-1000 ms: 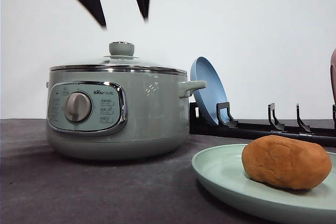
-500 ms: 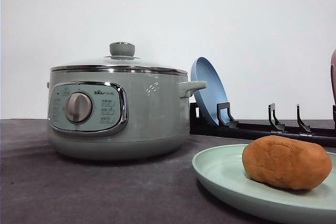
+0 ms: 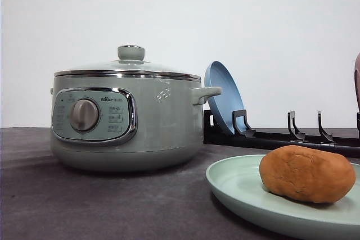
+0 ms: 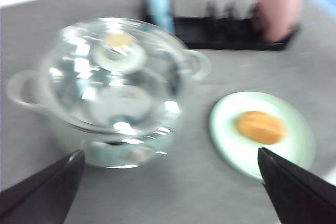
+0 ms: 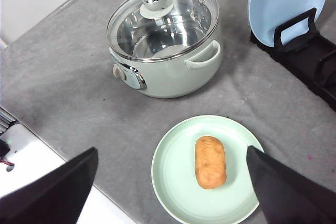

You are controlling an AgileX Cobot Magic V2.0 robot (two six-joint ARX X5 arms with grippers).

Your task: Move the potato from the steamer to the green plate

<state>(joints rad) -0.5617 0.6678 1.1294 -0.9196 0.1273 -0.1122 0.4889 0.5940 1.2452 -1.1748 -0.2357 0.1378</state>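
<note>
Black fingers of left gripper (image 4: 168, 192) and right gripper (image 5: 173, 198) spread wide, holding nothing, high above grey table (image 5: 68, 72). Orange-brown potato (image 5: 210, 162) lying on green plate (image 5: 173, 182), right of lidded steamer (image 5: 165, 40) (transfer apparently complete). Best kept clear; no further grasp needed.

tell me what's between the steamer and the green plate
Nothing: in the right wrist view, bare grey tablecloth separates the steamer from the green plate holding the potato.
</note>
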